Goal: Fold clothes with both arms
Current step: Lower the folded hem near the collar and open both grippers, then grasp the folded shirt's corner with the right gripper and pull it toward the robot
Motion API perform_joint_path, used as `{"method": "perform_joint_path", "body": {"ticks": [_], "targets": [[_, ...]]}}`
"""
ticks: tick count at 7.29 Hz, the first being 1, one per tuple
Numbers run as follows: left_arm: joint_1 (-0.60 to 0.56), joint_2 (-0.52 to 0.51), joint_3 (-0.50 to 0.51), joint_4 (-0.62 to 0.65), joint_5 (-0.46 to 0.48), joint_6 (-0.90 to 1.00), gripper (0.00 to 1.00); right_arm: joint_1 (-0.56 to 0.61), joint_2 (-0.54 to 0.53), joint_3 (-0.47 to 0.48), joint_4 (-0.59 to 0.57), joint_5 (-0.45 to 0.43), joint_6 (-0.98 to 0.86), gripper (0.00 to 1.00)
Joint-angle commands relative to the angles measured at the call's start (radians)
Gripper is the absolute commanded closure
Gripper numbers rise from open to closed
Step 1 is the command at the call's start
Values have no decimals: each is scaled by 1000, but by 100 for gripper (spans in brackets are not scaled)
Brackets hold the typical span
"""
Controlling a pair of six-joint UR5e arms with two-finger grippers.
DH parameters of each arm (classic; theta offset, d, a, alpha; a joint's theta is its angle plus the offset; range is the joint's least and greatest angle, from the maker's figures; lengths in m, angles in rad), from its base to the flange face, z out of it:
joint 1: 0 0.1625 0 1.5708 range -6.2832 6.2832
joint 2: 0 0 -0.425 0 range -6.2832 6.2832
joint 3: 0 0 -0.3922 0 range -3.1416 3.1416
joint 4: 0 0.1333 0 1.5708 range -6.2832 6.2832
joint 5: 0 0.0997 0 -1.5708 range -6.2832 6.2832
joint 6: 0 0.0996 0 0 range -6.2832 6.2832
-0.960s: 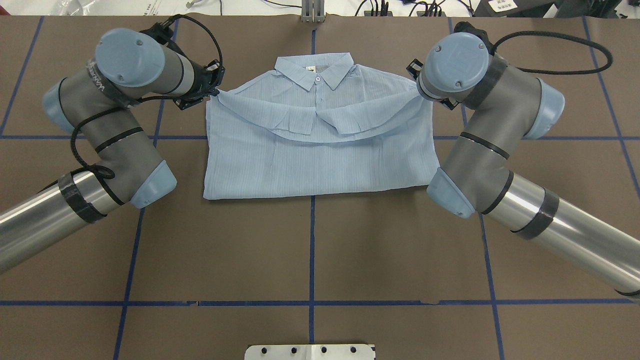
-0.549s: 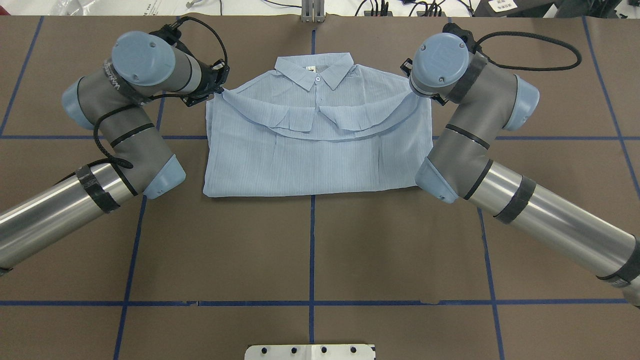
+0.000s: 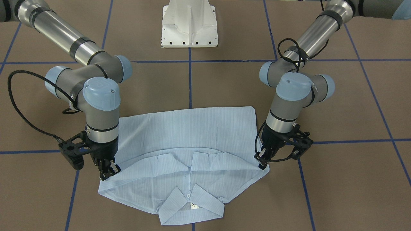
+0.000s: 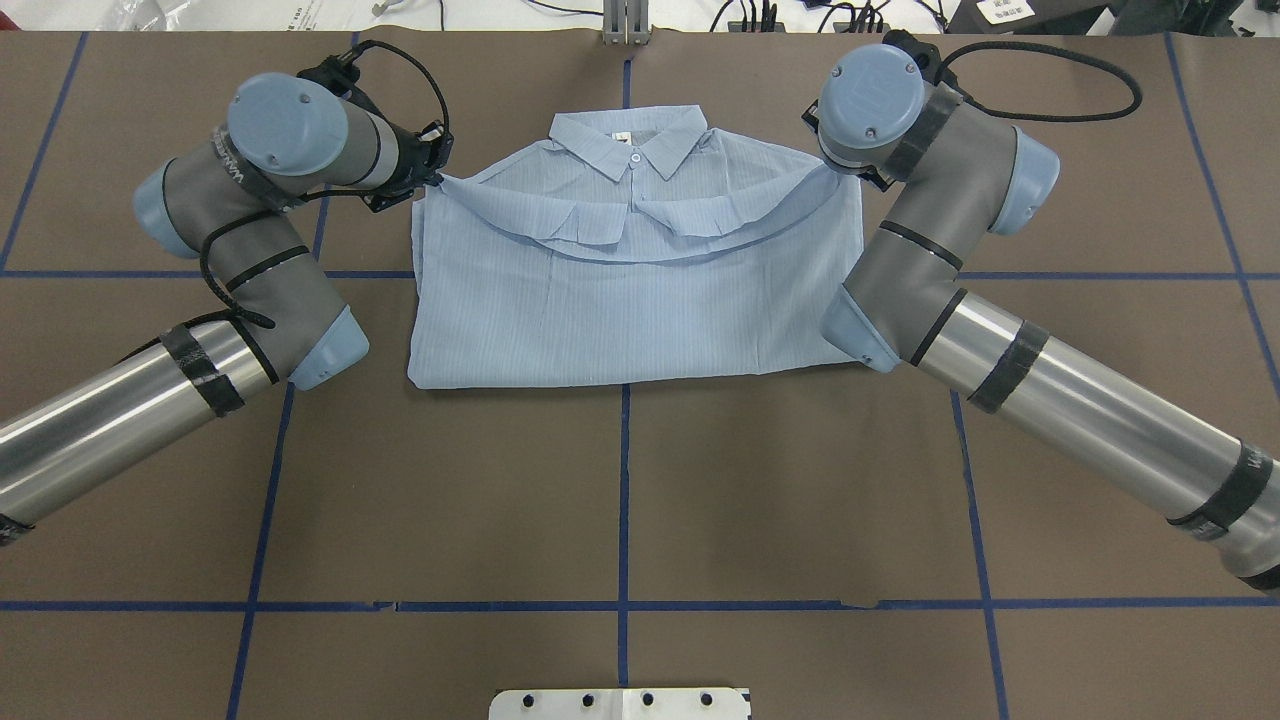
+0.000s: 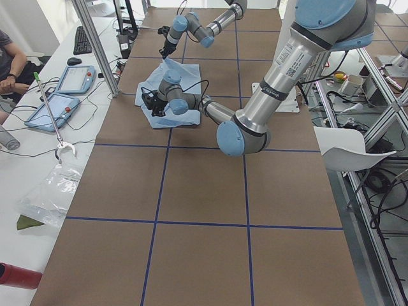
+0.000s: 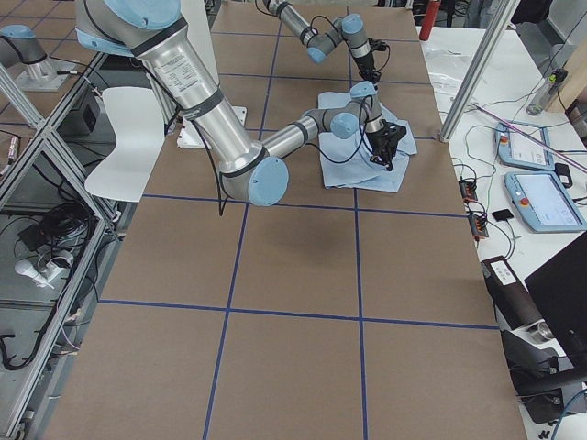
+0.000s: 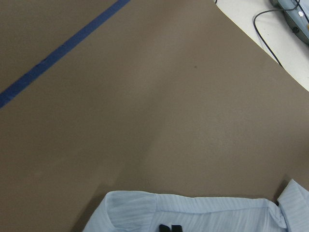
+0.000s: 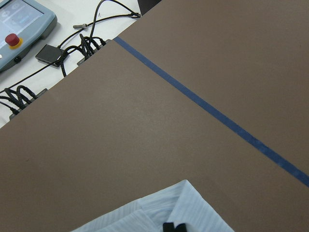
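The light-blue striped shirt (image 4: 620, 310) lies flat on the brown table, its collar (image 4: 630, 140) at the far edge. Its lower part is folded up over the chest, and the fold's edge hangs in a curve between the two grippers. My left gripper (image 3: 263, 163) is shut on the fabric at the shirt's left shoulder corner. My right gripper (image 3: 107, 171) is shut on the fabric at the right shoulder corner. Both hold the edge low over the shirt (image 3: 189, 131). In the left wrist view (image 7: 170, 227) and the right wrist view (image 8: 174, 226) the fingertips pinch blue cloth.
The white pedestal base (image 3: 190, 29) stands at the near middle. Blue tape lines (image 4: 624, 500) cross the brown table. Control tablets and cables (image 8: 19, 24) lie past the far edge. A person (image 5: 9, 60) sits there.
Both grippers have carried the folded edge farther toward the collar. The hanging curve of cloth now lies higher on the chest. Both grips stay shut.
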Motion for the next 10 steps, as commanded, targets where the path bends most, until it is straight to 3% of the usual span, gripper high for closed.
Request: {"method": "perform_joint_path", "body": {"ticks": [1,6,7,9,10], "targets": [[-25,0,3,-2,0,31,100,4,9,-27,10,4,0,100],[-22,-11,77,-54,0,31,97,-2,11,-59,12,4,-5,100],[-22,-16,77,-53,0,31,78,-2,18,-59,12,4,-5,100],[-22,-14,77,-53,-1,34,56,-6,31,-59,13,8,-6,69],[-24,-14,71,-56,-1,36,54,-6,31,-56,13,8,-6,50]]}}
